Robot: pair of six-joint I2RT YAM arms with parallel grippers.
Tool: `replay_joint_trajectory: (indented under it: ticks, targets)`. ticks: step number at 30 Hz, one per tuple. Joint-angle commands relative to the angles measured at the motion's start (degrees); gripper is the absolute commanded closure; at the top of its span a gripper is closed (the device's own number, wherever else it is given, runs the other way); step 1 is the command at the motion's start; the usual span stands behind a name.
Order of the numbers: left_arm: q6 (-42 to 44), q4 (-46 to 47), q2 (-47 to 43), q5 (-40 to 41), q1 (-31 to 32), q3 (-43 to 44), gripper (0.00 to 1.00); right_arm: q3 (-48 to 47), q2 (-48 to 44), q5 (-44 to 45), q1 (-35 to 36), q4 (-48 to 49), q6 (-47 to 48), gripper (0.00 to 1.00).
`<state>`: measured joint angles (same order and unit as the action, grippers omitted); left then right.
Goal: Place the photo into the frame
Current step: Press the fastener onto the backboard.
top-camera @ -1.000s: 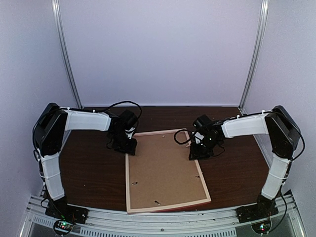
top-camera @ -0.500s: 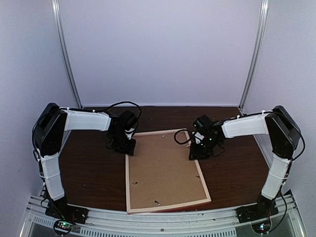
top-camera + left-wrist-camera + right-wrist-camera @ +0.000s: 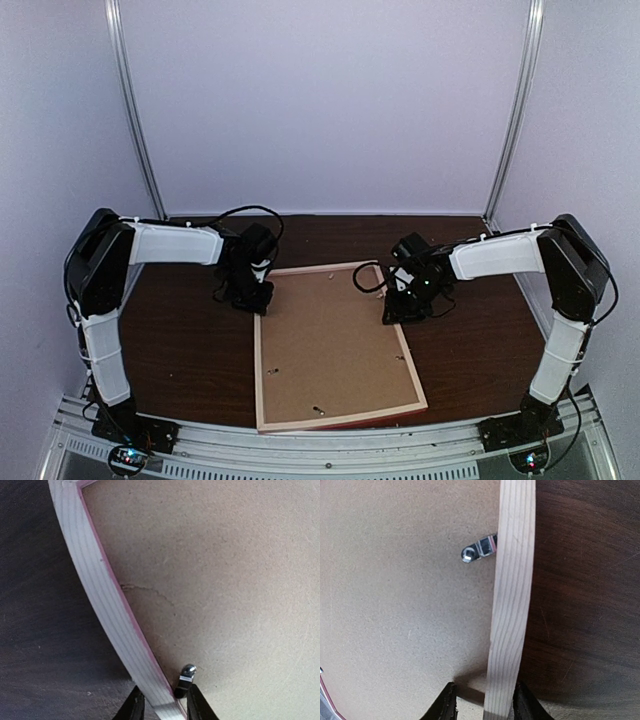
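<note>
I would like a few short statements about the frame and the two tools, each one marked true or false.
1. The frame lies flat on the table, pale wood back up. True.
2. The frame's opening is empty. False: a brown backing board fills it.
3. The left tool straddles the frame's left bar. True.
4. The right tool hovers above the board's middle. False: it straddles the frame's right bar.

In the top view both wrists cover their own fingertips and the left gripper hides the far left corner of the frame, while the left wrist view cuts its fingers off at the bottom edge, so whether they touch the bar is unclear.
</note>
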<state>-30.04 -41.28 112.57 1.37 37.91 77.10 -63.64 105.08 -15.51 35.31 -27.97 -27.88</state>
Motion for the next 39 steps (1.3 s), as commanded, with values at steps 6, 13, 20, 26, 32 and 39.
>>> replay_joint_trajectory:
  ticks: [6, 13, 20, 26, 32, 39]
  targets:
    - [-2.3, 5.1, 2.5, -11.6, -1.1, -5.2, 0.73, 2.6, 3.8, 0.9, 0.4, 0.2, -0.3, 0.63]
    - [-3.4, 6.1, 1.1, -13.8, -2.0, -4.2, 0.58, 2.6, 4.0, 0.8, 0.4, 0.3, -0.3, 0.63]
    - [-3.3, 5.4, -0.5, -12.8, -3.3, -3.8, 0.55, 2.9, 4.3, 0.5, 0.4, 0.6, -0.4, 0.63]
    - [-3.7, 6.4, -1.0, -13.6, -4.6, -4.6, 0.56, 3.2, 4.3, 0.3, 0.4, 1.0, -0.5, 0.63]
    - [-4.7, 7.8, -1.9, -14.4, -5.9, -5.6, 0.56, 3.4, 4.3, 0.2, 0.4, 1.2, -0.6, 0.63]
    - [-5.7, 9.6, -2.6, -15.1, -7.5, -7.4, 0.58, 3.4, 4.3, 0.2, 0.4, 1.2, -0.6, 0.63]
